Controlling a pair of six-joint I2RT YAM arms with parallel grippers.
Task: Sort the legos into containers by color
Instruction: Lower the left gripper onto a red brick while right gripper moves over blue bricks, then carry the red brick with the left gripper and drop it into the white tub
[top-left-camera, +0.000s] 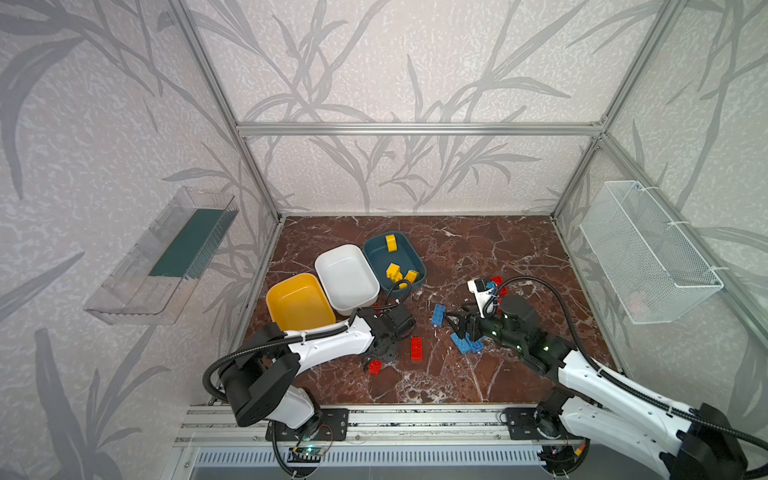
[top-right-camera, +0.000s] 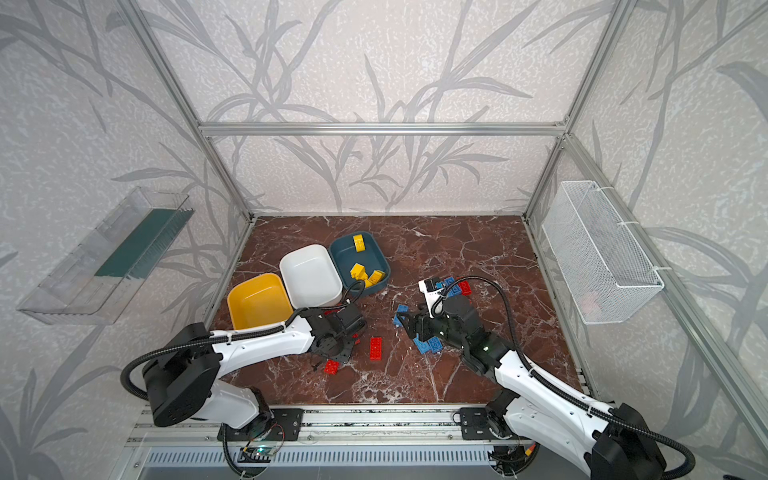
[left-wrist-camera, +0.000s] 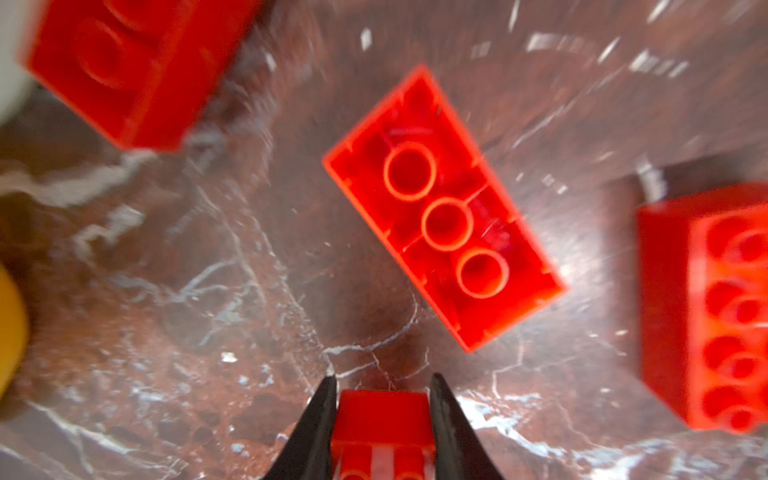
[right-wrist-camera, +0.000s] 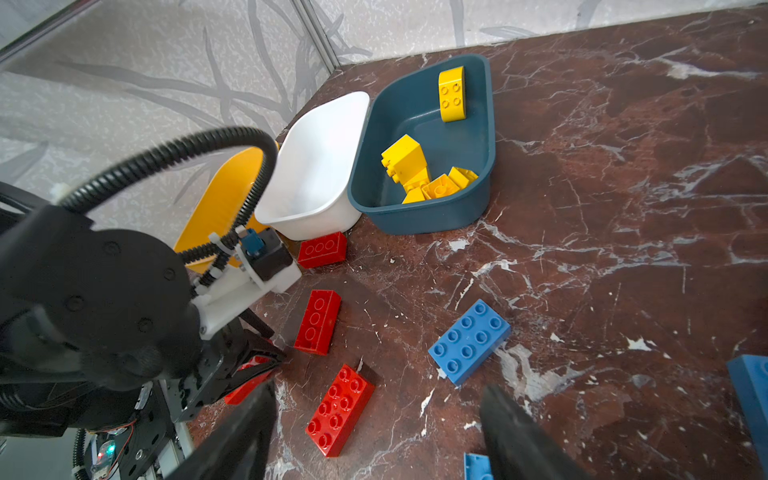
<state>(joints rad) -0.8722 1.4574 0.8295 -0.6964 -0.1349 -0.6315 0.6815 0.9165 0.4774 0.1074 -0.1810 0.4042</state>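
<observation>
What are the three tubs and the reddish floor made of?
The white tub, teal tub and yellow tub look like smooth moulded plastic: rounded corners, soft sheen. The tabletop looks like polished red-brown marble, or a print of it: white veins, glare.

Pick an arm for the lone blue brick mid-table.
Right. The right claw is open, empty, and the blue brick lies just ahead of it; the left claw is shut on a red brick.

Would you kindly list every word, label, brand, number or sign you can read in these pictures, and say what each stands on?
No text can be read anywhere.
The studs on the red brick and the blue brick are too small to show any mark.
The teal tub, white tub and wire basket bear no visible label.
</observation>
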